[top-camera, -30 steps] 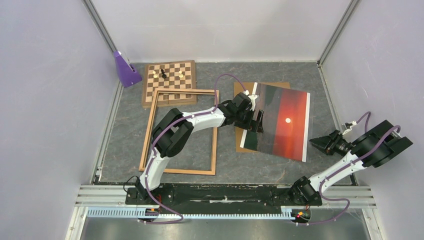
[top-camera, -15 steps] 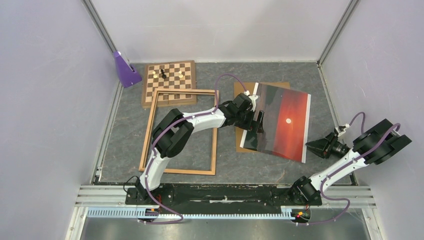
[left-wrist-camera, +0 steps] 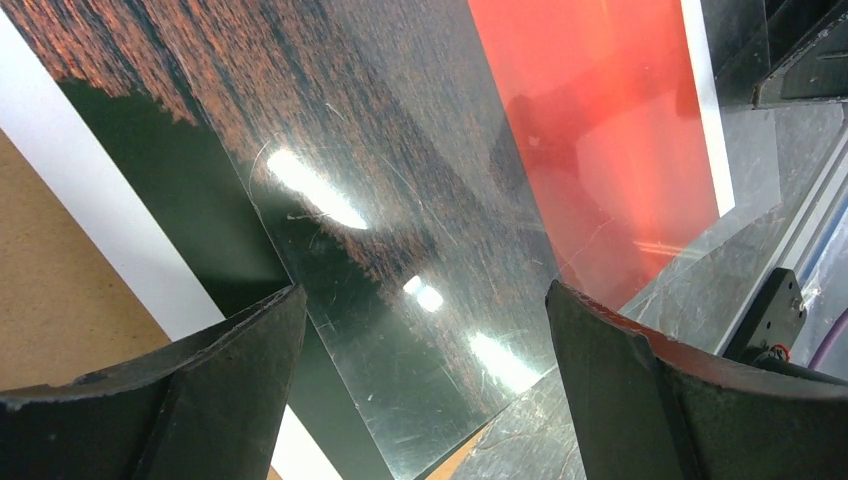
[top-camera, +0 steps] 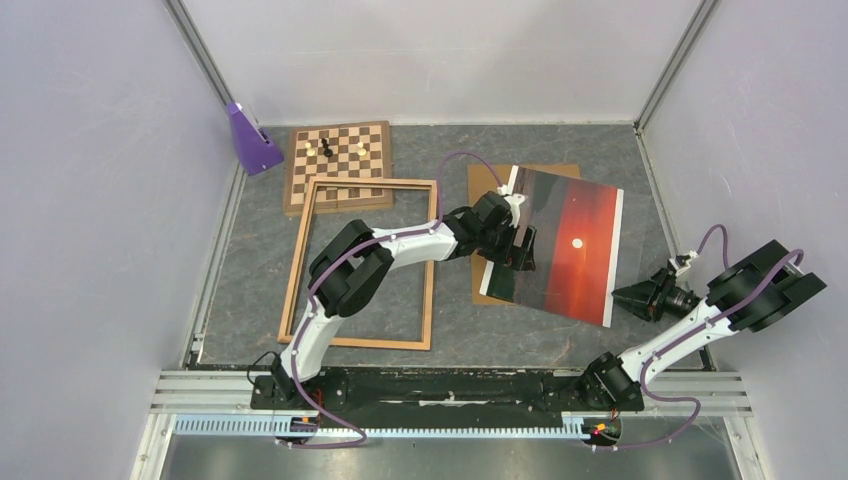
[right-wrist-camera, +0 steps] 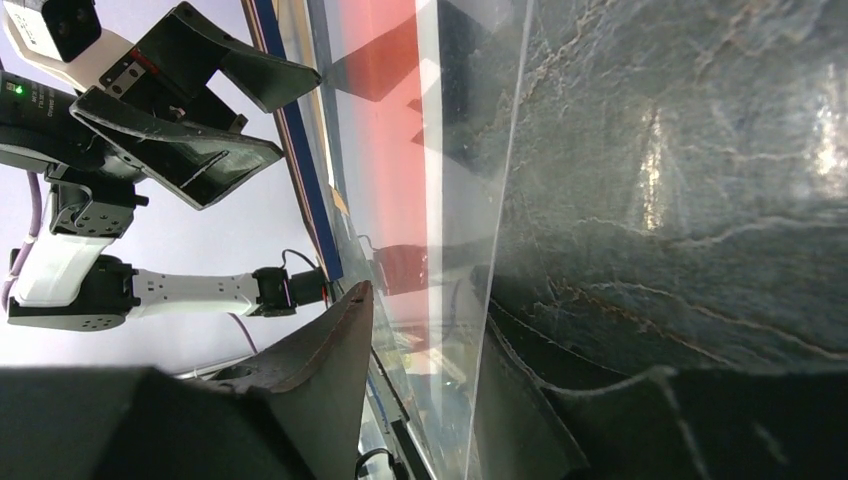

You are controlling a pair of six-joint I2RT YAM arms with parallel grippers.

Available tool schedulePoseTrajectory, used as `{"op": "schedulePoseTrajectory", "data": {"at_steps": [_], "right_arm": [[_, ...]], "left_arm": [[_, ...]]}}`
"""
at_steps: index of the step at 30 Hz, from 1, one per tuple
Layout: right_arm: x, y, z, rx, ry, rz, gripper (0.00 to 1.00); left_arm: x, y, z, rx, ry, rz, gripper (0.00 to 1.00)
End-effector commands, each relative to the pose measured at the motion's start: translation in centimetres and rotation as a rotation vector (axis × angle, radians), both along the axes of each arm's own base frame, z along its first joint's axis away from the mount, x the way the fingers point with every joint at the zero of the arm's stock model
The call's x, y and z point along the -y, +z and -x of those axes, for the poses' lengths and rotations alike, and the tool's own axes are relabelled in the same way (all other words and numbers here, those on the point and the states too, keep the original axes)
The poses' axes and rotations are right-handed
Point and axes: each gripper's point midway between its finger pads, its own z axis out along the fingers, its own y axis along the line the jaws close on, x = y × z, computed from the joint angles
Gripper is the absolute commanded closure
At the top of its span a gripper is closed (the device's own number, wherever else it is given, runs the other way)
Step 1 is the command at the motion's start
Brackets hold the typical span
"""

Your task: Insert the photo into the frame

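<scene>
The photo (top-camera: 570,245), a red sunset print with a small white sun, lies face up on the right, partly over a brown backing board (top-camera: 487,182). A clear sheet (left-wrist-camera: 420,300) lies on top of it. My left gripper (top-camera: 522,250) is open and empty just above the photo's dark left side (left-wrist-camera: 300,130), one finger (left-wrist-camera: 200,400) to each side. My right gripper (top-camera: 622,296) is open at the photo's near right corner, with the clear sheet's edge (right-wrist-camera: 490,300) between its fingers (right-wrist-camera: 320,390). The frame (top-camera: 430,290) lies wood side up to the left.
A chessboard (top-camera: 338,160) with a few pieces lies behind the frame, its near edge under the frame's far rail. A purple object (top-camera: 250,138) stands at the back left corner. Walls close in the table on three sides. The left gripper shows in the right wrist view (right-wrist-camera: 190,110).
My right gripper has shifted slightly at the photo's near right corner, onto the clear sheet's edge. My left gripper has shifted slightly right over the photo.
</scene>
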Motion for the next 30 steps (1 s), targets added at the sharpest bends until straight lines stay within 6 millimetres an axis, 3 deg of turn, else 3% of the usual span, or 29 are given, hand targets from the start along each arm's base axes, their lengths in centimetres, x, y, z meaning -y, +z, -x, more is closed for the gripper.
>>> {"op": "schedulePoseTrajectory", "data": {"at_steps": [1,16,21,30], "right_arm": [[8.4,-6.4,2.8,-0.042,-0.048,0.369,0.57],[6.3,-6.0,1.2,0.018,-0.034,0.326,0.66],[6.1,-5.7,1.0,0.03,-0.035,0.323,0.74],[6.5,-3.1,0.4,0.087,-0.034,0.346,0.87]], "left_arm": [[-2.9,-6.8,3.6,-0.129,-0.052,-0.184,0.02],[-2.3,-6.8,4.2,-0.129,-0.073,-0.179,0.02],[-2.3,-6.8,4.5,-0.131,-0.08,-0.179,0.02],[-2.6,-5.5,4.2,-0.089,-0.088,-0.173,0.02]]}}
